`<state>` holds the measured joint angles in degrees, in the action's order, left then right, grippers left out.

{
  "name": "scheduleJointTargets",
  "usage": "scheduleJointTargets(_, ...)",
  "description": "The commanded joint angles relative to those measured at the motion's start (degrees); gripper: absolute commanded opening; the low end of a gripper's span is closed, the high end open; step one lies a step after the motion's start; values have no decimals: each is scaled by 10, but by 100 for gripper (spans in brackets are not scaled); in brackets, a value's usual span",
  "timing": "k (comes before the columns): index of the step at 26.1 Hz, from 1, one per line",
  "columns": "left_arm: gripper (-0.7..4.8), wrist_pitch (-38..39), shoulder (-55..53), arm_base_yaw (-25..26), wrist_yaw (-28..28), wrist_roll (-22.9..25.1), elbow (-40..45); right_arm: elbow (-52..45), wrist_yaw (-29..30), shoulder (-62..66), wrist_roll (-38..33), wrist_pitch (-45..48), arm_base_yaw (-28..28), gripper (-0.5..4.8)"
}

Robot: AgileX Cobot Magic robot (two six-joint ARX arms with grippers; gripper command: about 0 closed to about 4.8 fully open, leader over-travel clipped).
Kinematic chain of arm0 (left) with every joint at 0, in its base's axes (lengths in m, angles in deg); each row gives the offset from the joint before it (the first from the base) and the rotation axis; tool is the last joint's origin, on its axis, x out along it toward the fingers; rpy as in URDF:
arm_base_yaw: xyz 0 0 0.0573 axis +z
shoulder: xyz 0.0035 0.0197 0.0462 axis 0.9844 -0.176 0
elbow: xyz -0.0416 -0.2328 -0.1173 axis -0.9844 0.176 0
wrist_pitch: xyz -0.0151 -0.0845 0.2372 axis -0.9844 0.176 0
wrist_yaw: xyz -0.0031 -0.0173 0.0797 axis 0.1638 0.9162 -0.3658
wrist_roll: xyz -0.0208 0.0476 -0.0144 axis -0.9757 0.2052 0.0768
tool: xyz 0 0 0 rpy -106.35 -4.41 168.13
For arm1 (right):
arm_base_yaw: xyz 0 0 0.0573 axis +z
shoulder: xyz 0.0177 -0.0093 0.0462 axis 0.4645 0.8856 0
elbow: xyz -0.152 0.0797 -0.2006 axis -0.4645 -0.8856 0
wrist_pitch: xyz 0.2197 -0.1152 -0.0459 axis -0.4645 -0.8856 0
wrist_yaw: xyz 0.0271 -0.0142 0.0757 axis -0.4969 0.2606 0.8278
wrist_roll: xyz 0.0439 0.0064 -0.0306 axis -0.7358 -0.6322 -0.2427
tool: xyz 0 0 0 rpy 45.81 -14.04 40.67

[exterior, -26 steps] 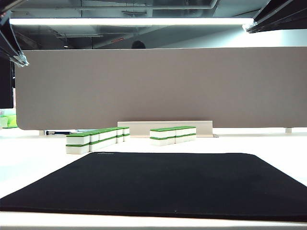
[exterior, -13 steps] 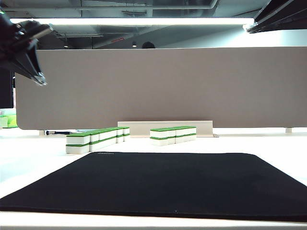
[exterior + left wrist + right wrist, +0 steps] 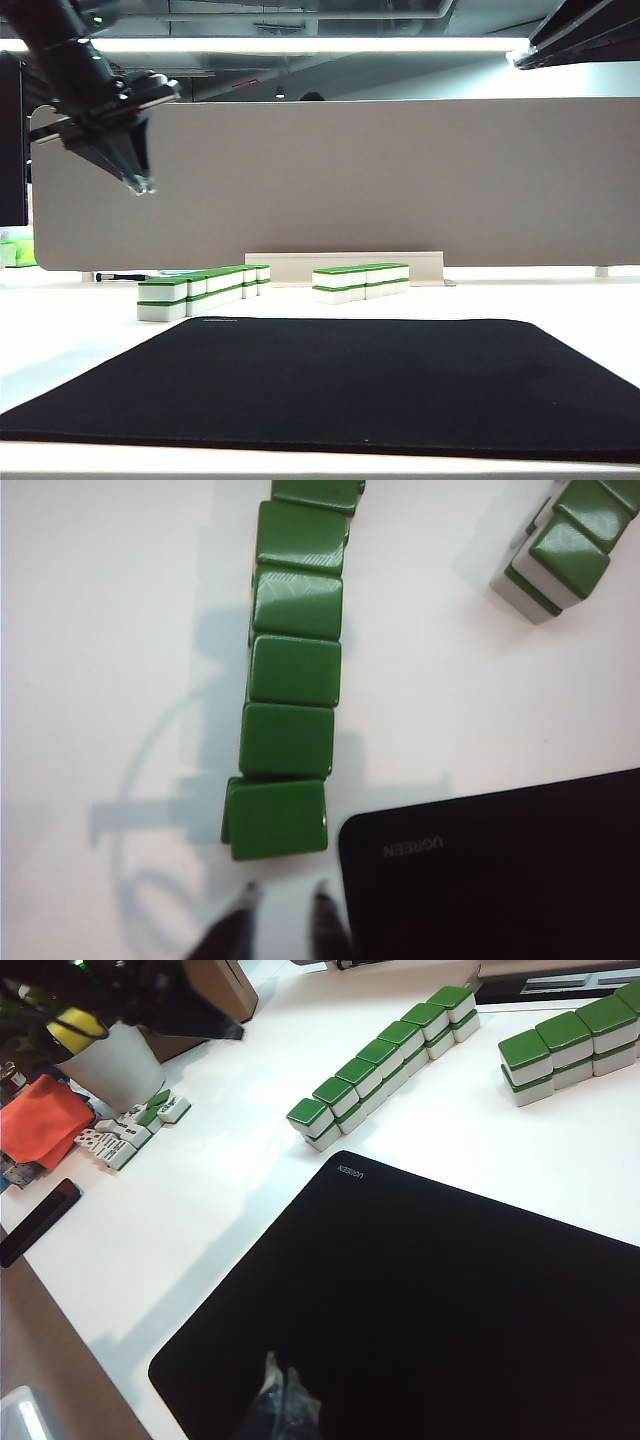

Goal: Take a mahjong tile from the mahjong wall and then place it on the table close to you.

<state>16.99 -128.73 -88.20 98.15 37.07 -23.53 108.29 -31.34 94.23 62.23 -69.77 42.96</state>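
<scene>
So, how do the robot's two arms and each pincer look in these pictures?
Both are black. In the exterior view the left arm shows a tiny green light and grey metal plates near its wrist; the left pincer has dark fingers tapering to pale tips. The left wrist view shows two slim dark fingertips. The right pincer looks dark with greyish, blurred tips. No readable markings show.

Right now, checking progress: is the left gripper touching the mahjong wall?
Apart. The exterior view shows the left gripper high above the mahjong wall.
</scene>
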Motion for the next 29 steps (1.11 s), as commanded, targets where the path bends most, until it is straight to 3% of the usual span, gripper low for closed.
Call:
scheduleJointTargets(1,241,49,-31,-10,-27,15,-47,2,1,-1,0,7,1,-1)
scheduleJointTargets(3,312,84,-59,-17,-54,15,-88,2,1,-1,0,7,1,-1)
scheduleJointTargets(13,312,136,-113,-38,-108,50,-139,2,1,-1,1,7,1,-1)
scheduleJointTargets(29,312,119,-182,-45,-142,51,-139,2,1,-1,0,5,1,-1)
